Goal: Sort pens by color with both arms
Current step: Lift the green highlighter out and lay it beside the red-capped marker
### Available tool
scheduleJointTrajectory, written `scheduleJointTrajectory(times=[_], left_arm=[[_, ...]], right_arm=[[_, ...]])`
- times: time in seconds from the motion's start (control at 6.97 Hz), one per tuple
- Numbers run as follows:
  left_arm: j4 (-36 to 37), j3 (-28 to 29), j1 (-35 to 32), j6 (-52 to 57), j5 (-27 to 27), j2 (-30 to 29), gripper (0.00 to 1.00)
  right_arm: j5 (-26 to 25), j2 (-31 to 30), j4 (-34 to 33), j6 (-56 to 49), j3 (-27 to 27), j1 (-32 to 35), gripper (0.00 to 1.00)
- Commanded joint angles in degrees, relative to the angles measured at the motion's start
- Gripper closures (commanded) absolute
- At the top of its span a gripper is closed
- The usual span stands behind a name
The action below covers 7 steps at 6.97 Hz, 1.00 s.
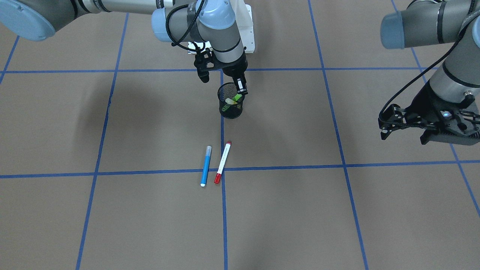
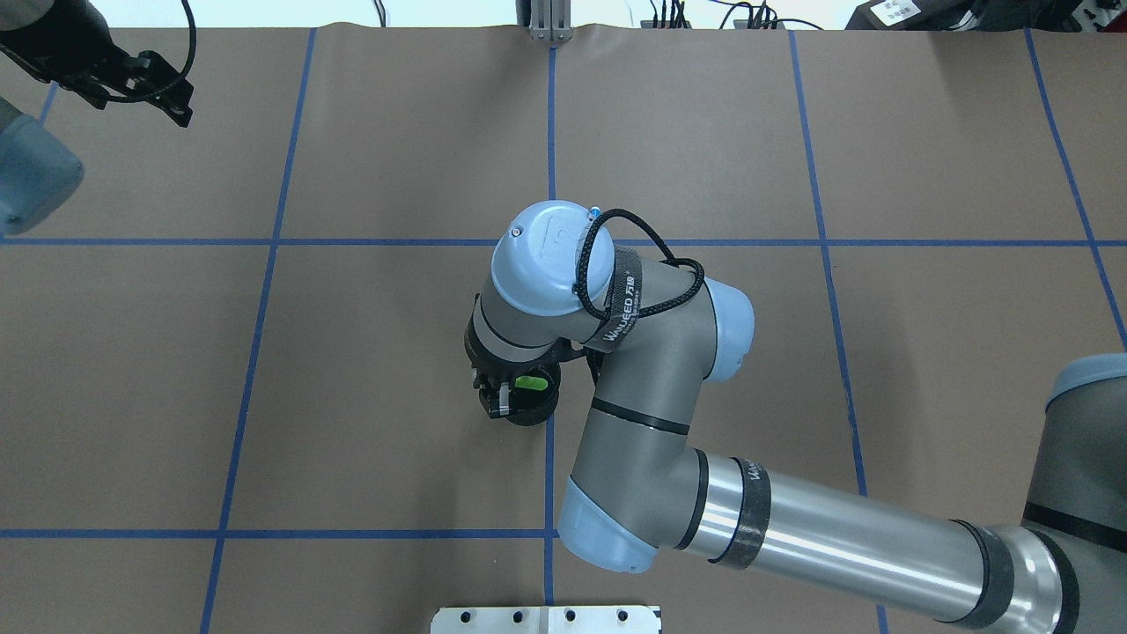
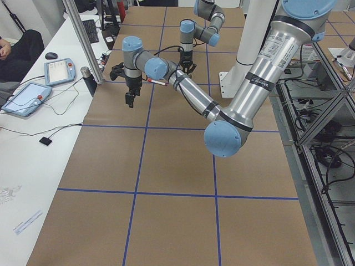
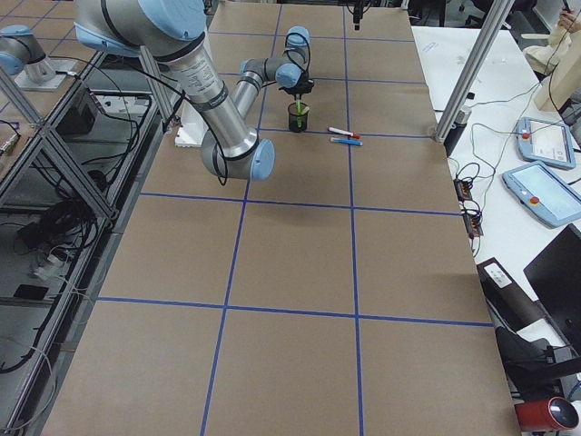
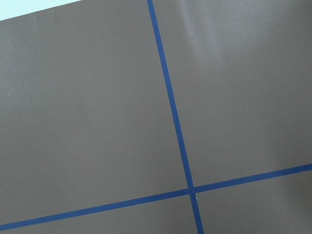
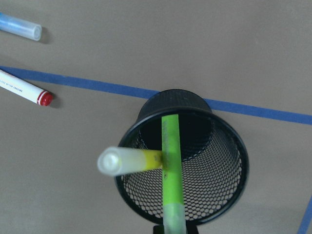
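The black mesh cup stands at the table's middle, with the yellow pen leaning inside it. My right gripper hangs at the cup's rim, shut on the upper end of the light green pen, whose lower end is inside the cup. The gripper also shows in the overhead view. The blue pen and the white pen with red cap lie side by side on the table in front of the cup. My left gripper hovers open and empty, far off to the side.
Blue tape lines divide the brown table into squares. The white base pedestal stands behind the cup. In the overhead view, my right arm's wrist covers the blue and red pens.
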Motion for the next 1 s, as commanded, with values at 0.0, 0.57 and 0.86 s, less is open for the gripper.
scheduleJointTrajectory(times=[0.0,0.57,0.86], left_arm=[[-0.05,0.13,0.23,0.00,0.00,0.04,0.01],[0.04,0.83,3.13,-1.66,0.00,-0.31,0.01],[-0.31,0.84,5.40,-3.76,0.00,-0.22,0.01]], right_arm=[[0.46,-0.04,-0.80,-0.17,2.28,0.00,1.00],[0.55,1.18,-9.76,-1.23,13.18,0.00,1.00],[-0.32,5.04,-10.12,-3.32,13.19,0.43,1.00]])
